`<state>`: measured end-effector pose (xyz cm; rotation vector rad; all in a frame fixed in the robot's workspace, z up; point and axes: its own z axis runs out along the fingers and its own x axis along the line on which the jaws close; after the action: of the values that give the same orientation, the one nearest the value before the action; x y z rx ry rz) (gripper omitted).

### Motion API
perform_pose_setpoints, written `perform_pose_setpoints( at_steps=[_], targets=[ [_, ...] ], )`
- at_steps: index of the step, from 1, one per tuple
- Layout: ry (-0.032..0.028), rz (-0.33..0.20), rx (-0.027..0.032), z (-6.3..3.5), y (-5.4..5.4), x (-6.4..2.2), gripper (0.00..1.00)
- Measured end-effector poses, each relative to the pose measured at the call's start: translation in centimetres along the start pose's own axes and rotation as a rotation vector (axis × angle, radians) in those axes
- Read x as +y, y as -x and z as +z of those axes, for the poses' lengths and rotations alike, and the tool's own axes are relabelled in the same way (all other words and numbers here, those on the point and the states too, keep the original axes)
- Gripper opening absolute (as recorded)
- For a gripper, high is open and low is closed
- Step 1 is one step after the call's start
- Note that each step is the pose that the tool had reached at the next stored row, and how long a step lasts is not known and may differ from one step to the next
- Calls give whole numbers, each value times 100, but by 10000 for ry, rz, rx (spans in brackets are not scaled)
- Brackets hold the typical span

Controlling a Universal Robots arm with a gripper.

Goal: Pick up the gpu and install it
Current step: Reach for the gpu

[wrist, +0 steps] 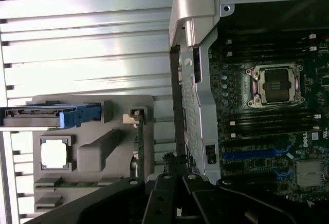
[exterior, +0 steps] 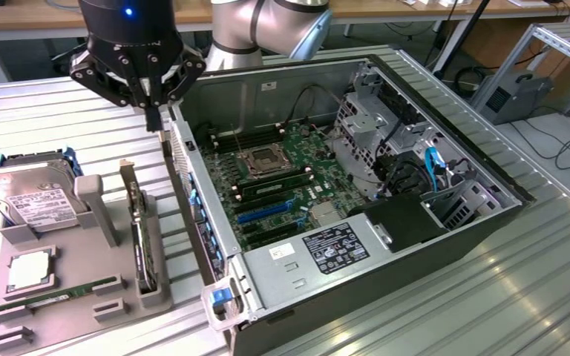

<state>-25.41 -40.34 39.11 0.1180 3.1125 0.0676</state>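
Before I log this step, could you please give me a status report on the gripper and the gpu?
Gripper shut, empty, hovering by the case corner. Gpu upright in grey holder, untouched. Open computer case close alongside the holder.

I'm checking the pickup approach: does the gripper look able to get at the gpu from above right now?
Probably yes. The gpu stands on edge in the gray holder with nothing over its top edge; the gripper, jaws shut, hangs beside the case wall.
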Motion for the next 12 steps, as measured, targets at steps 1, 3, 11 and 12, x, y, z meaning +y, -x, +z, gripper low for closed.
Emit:
perform_pose_setpoints(
  at_steps=[1,3,11,12],
  targets=[
    [-1,0,0,1,1,-15,11],
    [0,0,0,5,3,-45,11],
    [-1,0,-1,15,5,-102,11],
    [-1,0,0,16,6,-106,11]
  ],
)
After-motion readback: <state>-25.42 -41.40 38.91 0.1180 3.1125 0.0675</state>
